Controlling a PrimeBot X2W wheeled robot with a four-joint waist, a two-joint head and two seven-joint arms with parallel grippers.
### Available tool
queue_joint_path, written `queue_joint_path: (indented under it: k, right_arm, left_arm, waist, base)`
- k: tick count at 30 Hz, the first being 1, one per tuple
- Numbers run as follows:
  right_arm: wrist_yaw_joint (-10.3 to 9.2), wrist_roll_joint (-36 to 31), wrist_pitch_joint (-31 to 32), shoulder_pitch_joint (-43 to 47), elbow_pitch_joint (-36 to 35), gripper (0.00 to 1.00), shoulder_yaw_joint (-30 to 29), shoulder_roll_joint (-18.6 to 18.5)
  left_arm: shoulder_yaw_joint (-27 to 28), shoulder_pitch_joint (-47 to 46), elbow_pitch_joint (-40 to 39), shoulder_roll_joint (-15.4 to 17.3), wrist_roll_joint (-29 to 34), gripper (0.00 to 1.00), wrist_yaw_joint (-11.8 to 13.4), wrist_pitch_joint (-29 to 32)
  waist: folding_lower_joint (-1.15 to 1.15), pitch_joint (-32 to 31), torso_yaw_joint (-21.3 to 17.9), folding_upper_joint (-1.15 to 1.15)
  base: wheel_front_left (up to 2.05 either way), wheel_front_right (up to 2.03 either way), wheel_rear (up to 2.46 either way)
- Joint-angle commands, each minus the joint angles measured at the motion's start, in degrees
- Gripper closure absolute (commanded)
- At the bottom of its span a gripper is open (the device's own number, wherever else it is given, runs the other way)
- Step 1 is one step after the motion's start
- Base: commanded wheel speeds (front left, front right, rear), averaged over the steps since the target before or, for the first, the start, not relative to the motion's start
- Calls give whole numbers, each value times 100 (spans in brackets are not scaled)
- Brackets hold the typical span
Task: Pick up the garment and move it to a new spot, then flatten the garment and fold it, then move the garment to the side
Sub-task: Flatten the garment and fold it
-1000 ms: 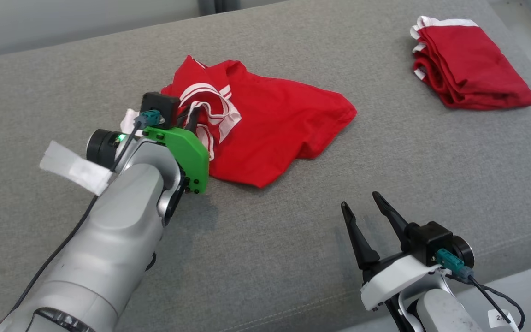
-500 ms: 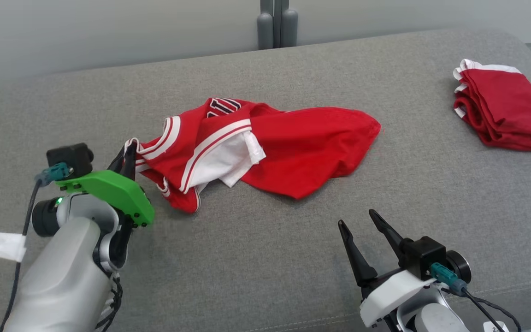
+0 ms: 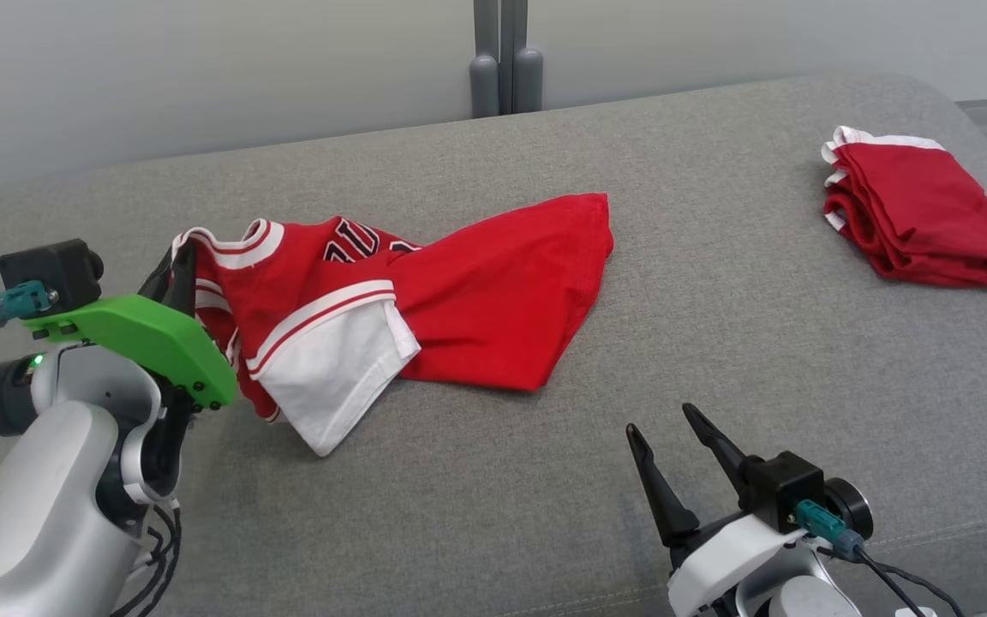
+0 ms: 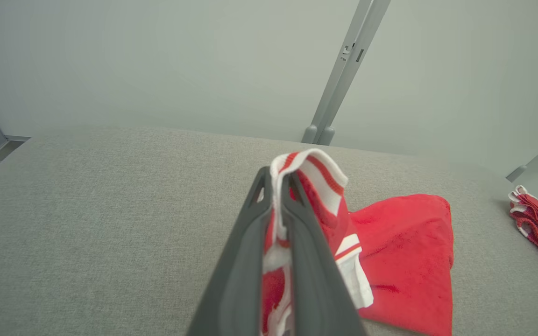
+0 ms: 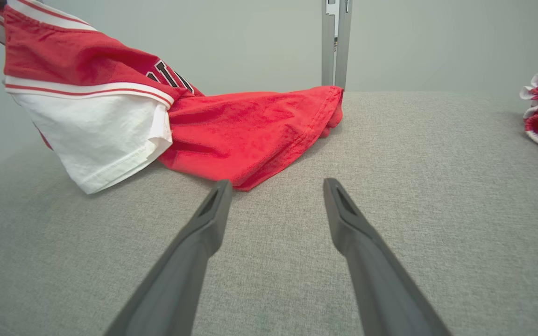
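Left gripper [image 3: 178,266] clamped shirt [image 3: 493,291] trim, edge held above tabletop [image 3: 716,343]; right gripper [image 3: 660,420] empty, jaws apart. Likely step: relocation. Next called for set-down, flattening.

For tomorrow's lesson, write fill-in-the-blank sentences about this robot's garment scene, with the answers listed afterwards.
The left gripper is shut on the striped edge of the ______ jersey.
The right gripper is ______, holding nothing.
A second garment lies ______ on the grey cushion.
Missing words: red, open, folded.
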Motion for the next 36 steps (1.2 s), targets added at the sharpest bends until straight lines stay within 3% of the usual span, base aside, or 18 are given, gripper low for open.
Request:
queue_joint_path:
  k: [1, 6, 11, 12, 13, 14, 23, 28, 36]
  right_arm:
    - [-7, 20, -24, 14, -6, 0, 13, -8]
    - [-7, 22, -24, -119, -63, 0, 43, -8]
    - [-7, 24, -24, -293, -66, 0, 154, -9]
    - [-7, 12, -24, -326, -53, 0, 161, -9]
    - [-7, 1, -24, -363, -50, 0, 173, -8]
    - [-7, -4, -24, -391, -47, 0, 181, -7]
    - [-7, -102, -24, -450, -99, 0, -21, -6]
    - [-7, -149, -24, -392, -106, 0, -135, -7]
    - [-7, -123, -24, -331, -75, 0, -141, -9]
  left_arm:
    - [-41, 73, -86, 191, 154, 100, 147, 133]
    - [-225, -239, 196, 376, 434, 100, 325, 400]
    - [-449, -742, 998, 436, 829, 100, 218, 339]
    - [-495, -850, 1153, 437, 938, 86, 195, 274]
    - [-525, -974, 1326, 438, 1006, 7, 162, 206]
    - [-547, -1085, 1495, 433, 1077, 0, 140, 129]
    - [-472, -1435, 2479, 54, 1130, 0, 70, -616]
    - [-329, -1108, 2605, -333, 852, 0, -47, -1039]
    - [-310, -565, 2539, -702, 487, 0, -228, -1072]
  waist:
    - [0, 33, -52, 0]
    - [0, 238, -157, 0]
    - [0, 563, -323, 0]
    - [0, 623, -341, 0]
    - [0, 699, -361, 0]
    - [0, 763, -380, 0]
    - [0, 1051, -214, 0]
    - [0, 963, 84, 0]
    - [0, 744, 404, 0]
  base:
    - [0, 0, 0]
    - [0, 0, 0]
    - [0, 0, 0]
    - [0, 0, 0]
    - [0, 0, 0]
    - [0, 0, 0]
    - [0, 0, 0]
    - [0, 0, 0]
    - [0, 0, 0]
